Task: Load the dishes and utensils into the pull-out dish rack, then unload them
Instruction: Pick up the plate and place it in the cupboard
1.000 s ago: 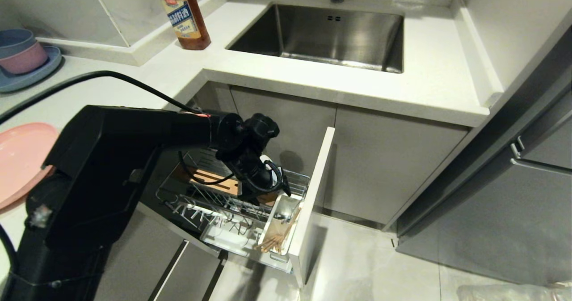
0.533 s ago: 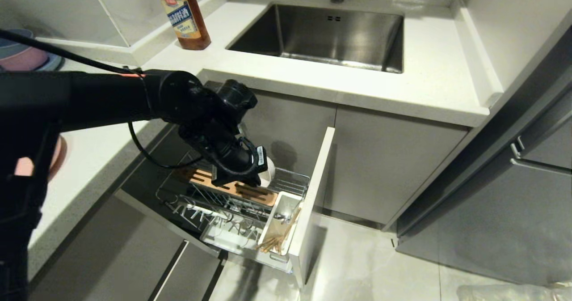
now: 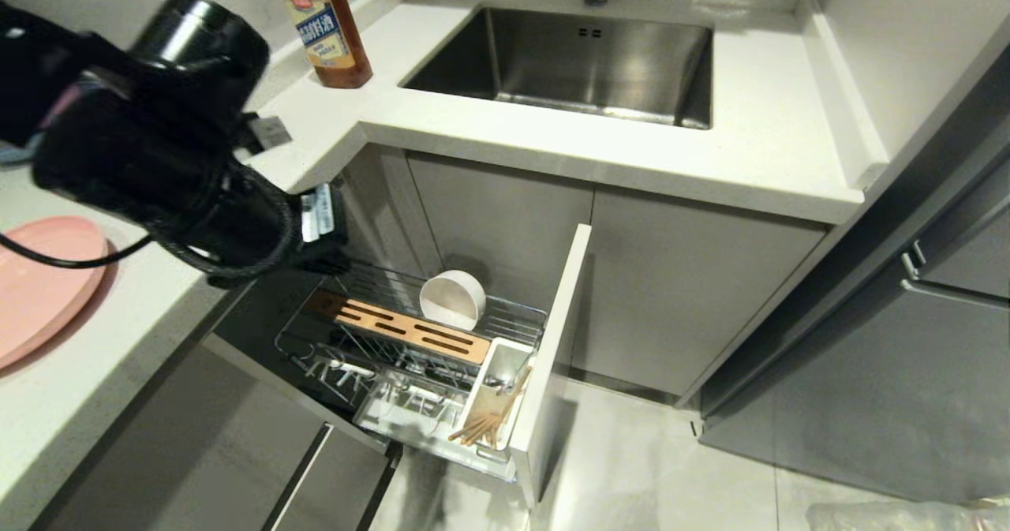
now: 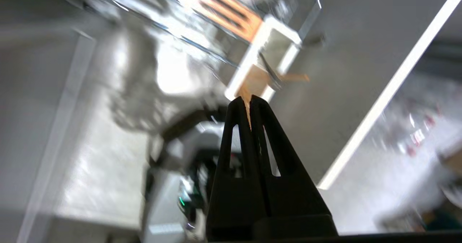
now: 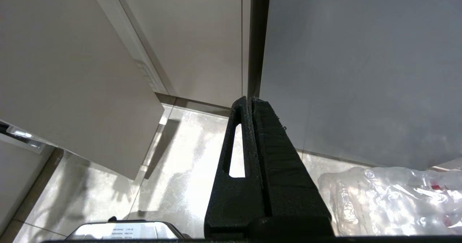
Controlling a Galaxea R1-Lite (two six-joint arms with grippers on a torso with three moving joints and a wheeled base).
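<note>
the left gripper [image 4: 244,100] is up by the counter edge now, close to the camera, its jaws pressed together on nothing. a second ago it was down in the pull-out dish rack [image 3: 505,322], so the bowl has just been let go. lower down, the chopsticks [image 3: 489,422] and spoon [image 3: 500,379] sit in the white cup. behind them the cream bowl [image 3: 452,300] leans on its side by the wooden block [image 3: 410,328]. the pink plate [image 3: 39,286] waits on the counter, likely next. the right gripper [image 5: 249,102] hangs closed and empty by the floor.
</note>
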